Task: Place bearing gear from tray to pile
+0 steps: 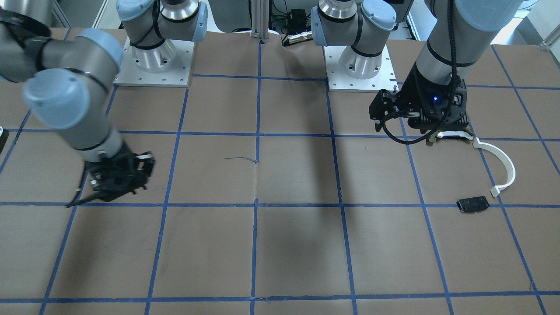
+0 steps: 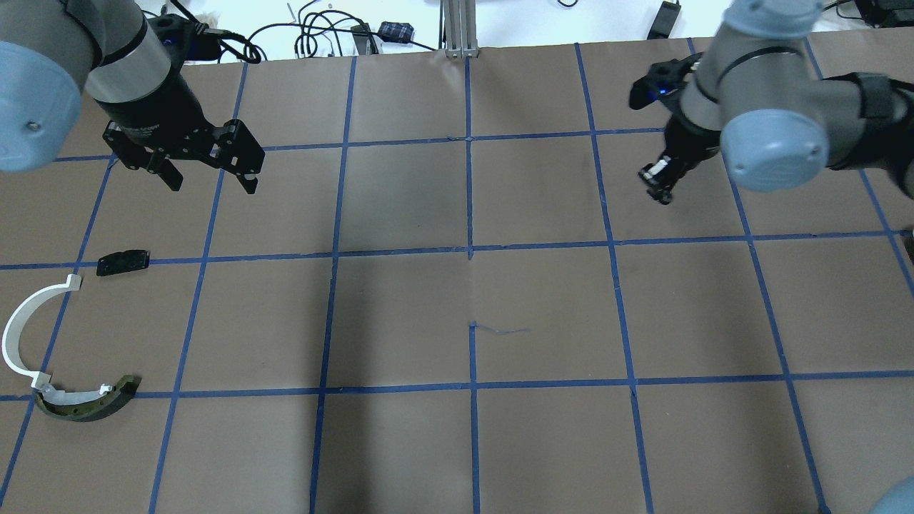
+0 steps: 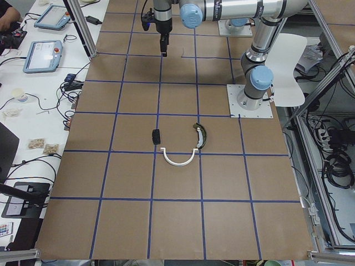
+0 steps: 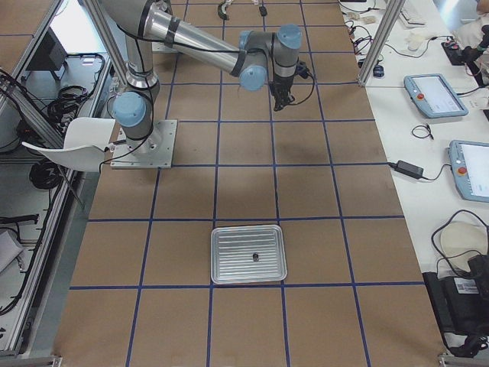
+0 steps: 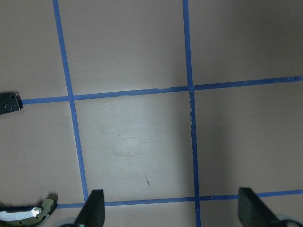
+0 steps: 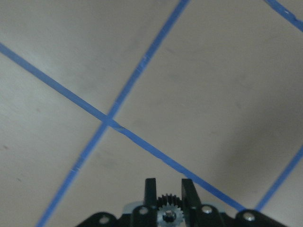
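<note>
My right gripper (image 6: 169,185) is shut on a small black toothed bearing gear (image 6: 166,208) with a metal centre, and holds it above the brown table. It also shows in the overhead view (image 2: 660,187). The pile lies at the table's other end: a thin white arc (image 2: 18,328), a dark-and-cream curved piece (image 2: 86,403) and a small black plate (image 2: 123,262). My left gripper (image 2: 211,178) is open and empty, hanging above the table beyond the pile. The tray (image 4: 248,229) lies on the table in the right side view.
A small dark part (image 4: 255,256) lies in the tray. The table is brown paper with a blue tape grid (image 2: 470,250). The arm bases (image 1: 153,61) stand at the robot's edge. Cables and tablets (image 3: 41,55) lie beyond the far side.
</note>
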